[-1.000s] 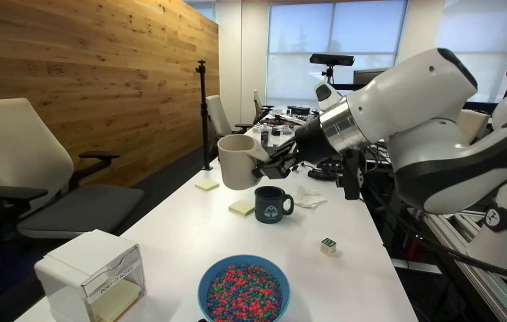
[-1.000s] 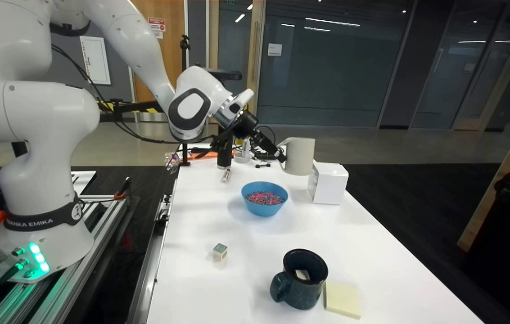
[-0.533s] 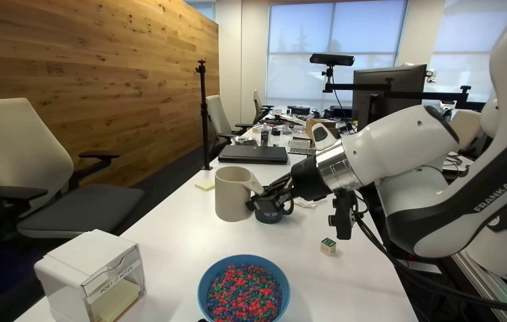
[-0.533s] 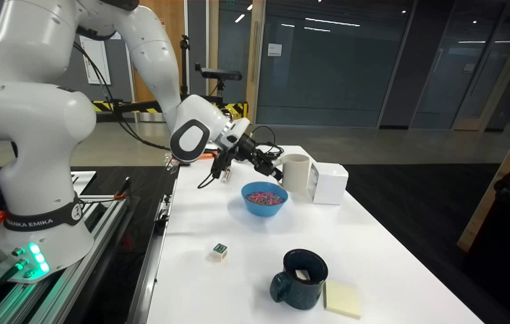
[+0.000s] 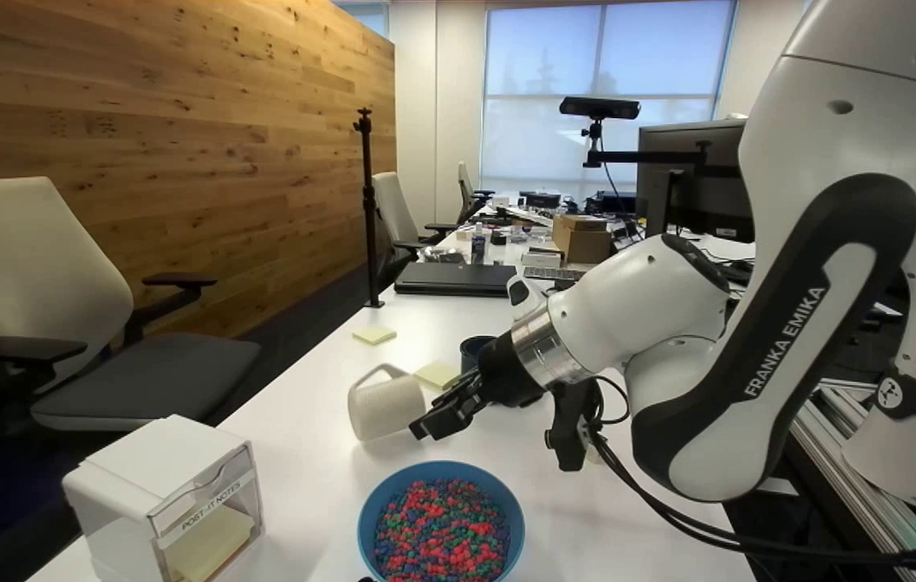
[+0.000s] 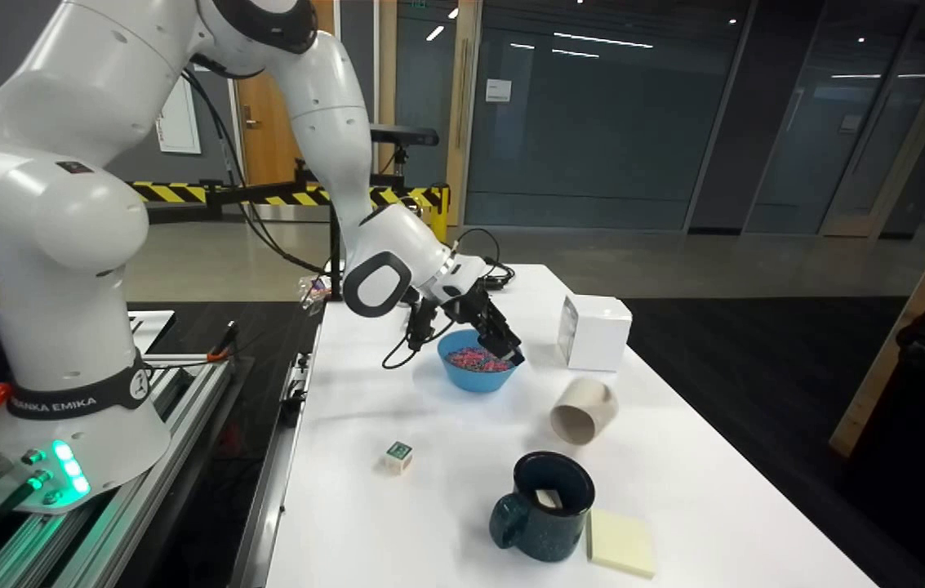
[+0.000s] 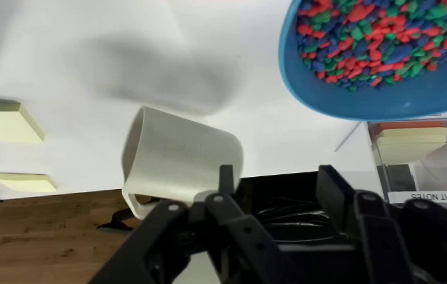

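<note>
Cream, that's your cream mug, against a bright white counter! Your end effector is black, your arm white with black panels and a silver ring. Over to your bowl, it's sky blue, and look at those bits, a riot of red, green and dark blue! Dark teal on your other mug, pale yellow on the sticky notes, and you've a green top on the off-white cube! Yellow-and-black diagonal stripes flash from the barrier; honey-brown grain with darker knots covers your wooden wall.
</note>
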